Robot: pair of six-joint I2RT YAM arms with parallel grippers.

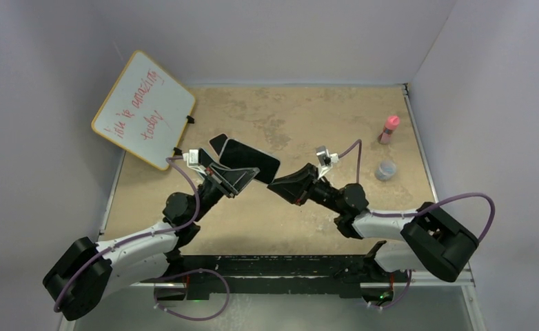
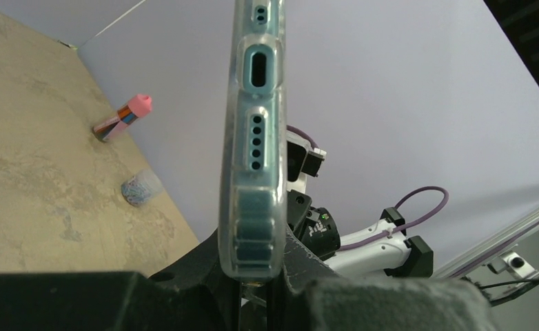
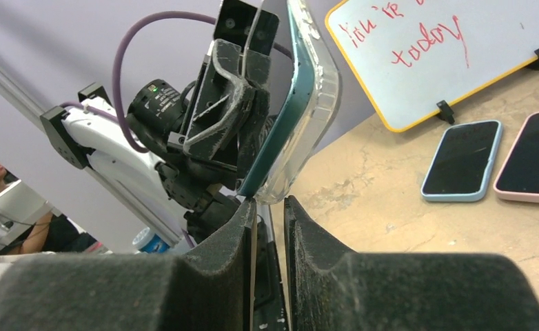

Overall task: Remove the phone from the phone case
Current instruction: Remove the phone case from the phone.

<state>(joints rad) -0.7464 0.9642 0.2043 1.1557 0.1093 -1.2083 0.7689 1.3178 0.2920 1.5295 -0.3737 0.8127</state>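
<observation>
A teal phone (image 3: 289,121) in a clear phone case (image 3: 320,93) is held up off the table, edge-on in both wrist views. My left gripper (image 2: 260,272) is shut on it across its flat faces, near the bottom end with the ports (image 2: 256,69). From above, the phone (image 1: 251,160) hangs over the middle of the table, with one finger of the left gripper (image 1: 239,176) over its screen. My right gripper (image 1: 272,185) comes in from the right. In the right wrist view the right gripper (image 3: 270,201) has its jaws narrowed onto the clear case's lowest corner, just at the tips.
A whiteboard (image 1: 145,109) with red writing leans at the back left. A blue-cased phone (image 3: 463,161) and a pink-cased phone (image 3: 534,155) lie on the table near it. A pink-capped bottle (image 1: 389,128) and a small clear cup (image 1: 386,169) stand at the right.
</observation>
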